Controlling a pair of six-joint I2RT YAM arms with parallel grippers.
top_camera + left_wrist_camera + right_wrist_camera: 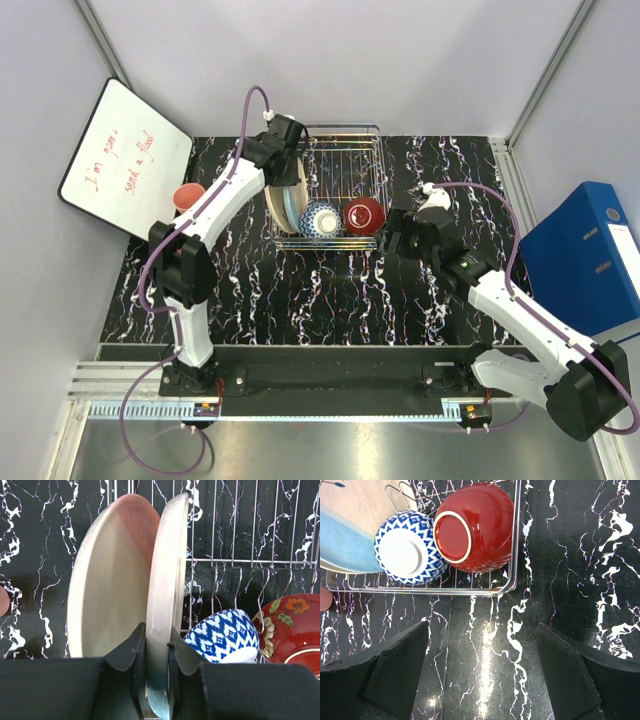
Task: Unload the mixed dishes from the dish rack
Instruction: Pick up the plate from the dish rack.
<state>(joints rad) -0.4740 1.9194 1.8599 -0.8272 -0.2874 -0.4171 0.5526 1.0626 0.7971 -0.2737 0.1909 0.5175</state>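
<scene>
Though in the left hand, blue-edged plate partly offscreen.

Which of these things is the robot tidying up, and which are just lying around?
For the job: dish rack, pink-edged plate, blue-edged plate, blue patterned bowl, red bowl, pink cup.
Just lying about: whiteboard, blue folder.

Bright even light, sharp focus, glare on the tabletop (right wrist view), soft shadows
</scene>
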